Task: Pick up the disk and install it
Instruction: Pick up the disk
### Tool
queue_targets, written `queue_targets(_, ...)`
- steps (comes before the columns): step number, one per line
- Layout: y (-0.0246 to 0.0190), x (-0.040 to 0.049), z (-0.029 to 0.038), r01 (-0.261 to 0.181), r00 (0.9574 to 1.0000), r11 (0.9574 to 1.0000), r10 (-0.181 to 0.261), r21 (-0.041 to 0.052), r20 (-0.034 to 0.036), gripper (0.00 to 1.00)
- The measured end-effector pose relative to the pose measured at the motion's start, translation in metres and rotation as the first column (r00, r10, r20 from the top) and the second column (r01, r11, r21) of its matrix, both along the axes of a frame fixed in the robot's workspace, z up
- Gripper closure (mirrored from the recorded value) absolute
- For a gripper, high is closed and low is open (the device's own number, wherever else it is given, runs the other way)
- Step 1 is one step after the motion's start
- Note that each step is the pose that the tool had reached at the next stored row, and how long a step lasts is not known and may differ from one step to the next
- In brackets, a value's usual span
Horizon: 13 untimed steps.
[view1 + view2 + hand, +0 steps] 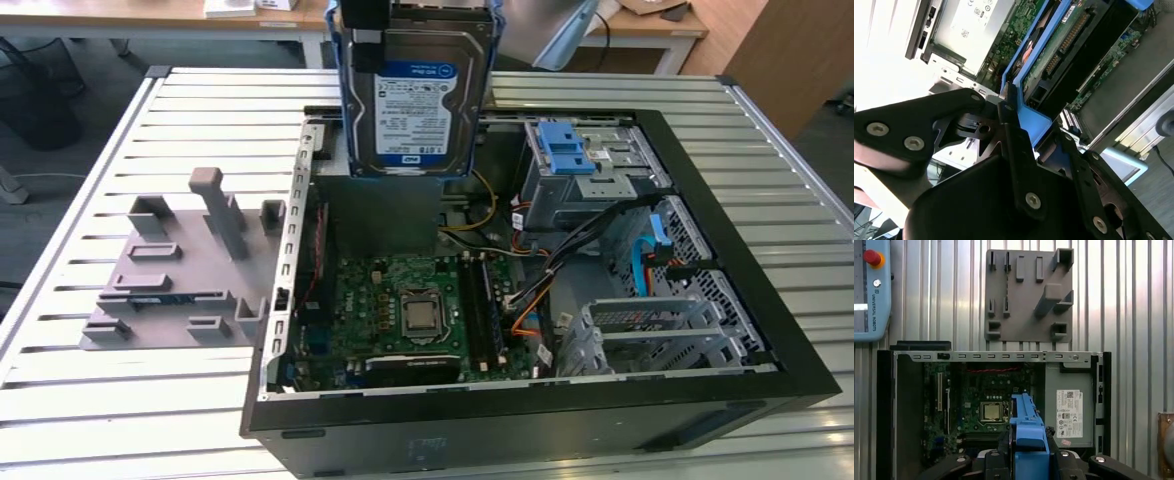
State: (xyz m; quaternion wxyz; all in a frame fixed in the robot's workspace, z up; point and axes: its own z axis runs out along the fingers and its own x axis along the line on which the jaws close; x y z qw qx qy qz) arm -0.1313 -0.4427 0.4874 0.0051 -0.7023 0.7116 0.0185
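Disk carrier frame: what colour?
Blue. The frame on the disk shows best in the first wrist view.

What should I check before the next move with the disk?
1. Grip: gripper shut on the disk by its blue carrier: ok.
2. Disk clear of the case: held upright above it: ok.
3. Disk over the bay: it hangs to the exterior view's left of the bay: not ok.
4. Bay slot free: cannot tell.
5. Cables clear of the bay: cannot tell.
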Motion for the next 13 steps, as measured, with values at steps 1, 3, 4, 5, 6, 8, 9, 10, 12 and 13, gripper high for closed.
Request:
queue_targets(1, -0.0005, 0.0015, 0.0000, 0.000, 1.0000, 1.0000, 0.000, -0.0001, 0.0000, 0.64)
queue_targets(3, -0.0017, 0.0046, 0.0000, 0.000, 1.0000, 1.0000, 0.000, 0.0000, 0.0000, 0.64)
queue_targets(4, -0.0022, 0.0060, 0.0000, 0.000, 1.0000, 1.0000, 0.000, 0.0000, 0.0000, 0.64)
queue_targets(5, -0.0028, 0.0074, 0.0000, 0.000, 1.0000, 1.0000, 0.000, 0.0000, 0.0000, 0.64)
queue_targets(6, -0.0033, 0.0088, 0.0000, 0.000, 1.0000, 1.0000, 0.000, 0.0000, 0.0000, 0.64)
queue_targets(8, -0.0043, 0.0115, 0.0000, 0.000, 1.0000, 1.0000, 0.000, 0.0000, 0.0000, 0.64)
queue_targets(9, -0.0049, 0.0128, 0.0000, 0.000, 1.0000, 1.0000, 0.000, 0.0000, 0.0000, 0.64)
queue_targets(10, -0.0054, 0.0142, 0.0000, 0.000, 1.0000, 1.0000, 0.000, 0.0000, 0.0000, 0.64)
queue_targets(12, -0.0065, 0.0171, 0.0000, 0.000, 1.0000, 1.0000, 0.000, 0.0000, 0.0000, 0.64)
queue_targets(13, -0.0070, 0.0185, 0.0000, 0.000, 1.0000, 1.0000, 0.000, -0.0001, 0.0000, 0.64)
